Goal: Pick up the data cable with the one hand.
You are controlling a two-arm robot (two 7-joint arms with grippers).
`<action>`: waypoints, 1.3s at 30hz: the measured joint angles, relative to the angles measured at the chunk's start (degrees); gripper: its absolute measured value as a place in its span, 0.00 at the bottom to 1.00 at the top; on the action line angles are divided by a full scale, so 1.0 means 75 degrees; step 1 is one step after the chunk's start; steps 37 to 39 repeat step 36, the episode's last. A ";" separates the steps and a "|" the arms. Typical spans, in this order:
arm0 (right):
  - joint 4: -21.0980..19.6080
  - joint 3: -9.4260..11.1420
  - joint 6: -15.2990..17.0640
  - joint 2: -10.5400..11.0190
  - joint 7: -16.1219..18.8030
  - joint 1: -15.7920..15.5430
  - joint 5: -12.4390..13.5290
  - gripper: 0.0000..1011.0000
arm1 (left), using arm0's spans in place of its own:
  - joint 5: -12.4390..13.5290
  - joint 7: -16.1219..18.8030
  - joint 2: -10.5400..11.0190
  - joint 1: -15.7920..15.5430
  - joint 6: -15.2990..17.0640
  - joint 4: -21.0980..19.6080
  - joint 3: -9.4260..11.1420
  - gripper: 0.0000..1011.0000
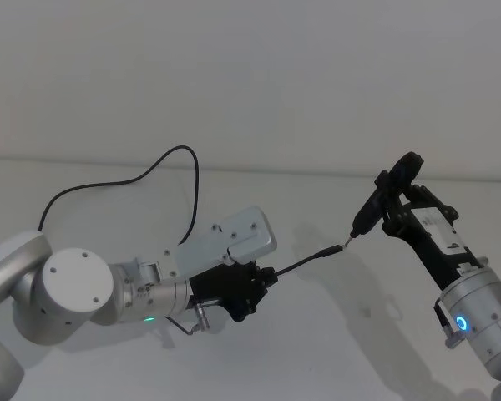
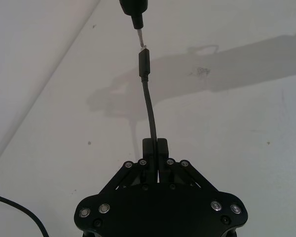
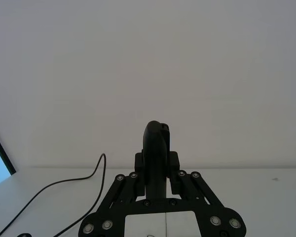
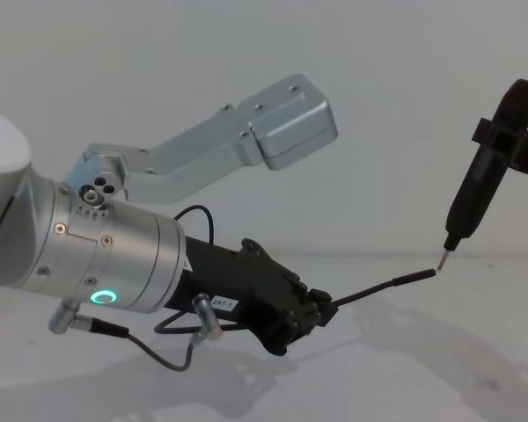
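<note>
I had the left gripper (image 1: 265, 279) reached forward over the white table (image 1: 259, 359), its fingers (image 2: 162, 148) clenched on the data cable (image 1: 305, 261) a little way behind the plug (image 2: 145, 63). In the left wrist view the two black pads were pressed together around the thin black cord, and the free end stood out straight ahead of them, stiff enough to hold its own line. The chest view showed that end lifted clear of the table, slanting gently upward. The rest of the cable looped back behind the arm, arcing up and trailing off toward the far left of the table.

The right gripper (image 1: 390, 203) was raised on the right side, closed on a slim black pen-like tool (image 1: 376, 205) held with its pale point (image 4: 444, 257) aimed down. That point sat right at the plug's tip; touching or just apart, I could not tell from any view.

My judgement was that the pick-up itself was done, since the cable's working end hung in the grip rather than lying on the surface. I read the short grip near the plug as deliberate: it kept the end from drooping and let me steer the plug toward the tool. The risk I saw was the slack behind snagging on the wrist.
</note>
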 joint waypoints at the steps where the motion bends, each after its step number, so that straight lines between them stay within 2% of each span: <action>1: -0.0001 -0.0003 0.0002 0.0003 -0.0001 0.0001 0.0013 0.27 | 0.0000 0.0000 0.0000 0.0000 0.0000 0.0000 0.0000 0.05; 39: -0.0109 -0.0056 0.0075 0.0036 -0.0115 -0.0050 0.0150 0.27 | 0.0000 0.0000 -0.0001 0.0000 0.0001 0.0000 0.0000 0.05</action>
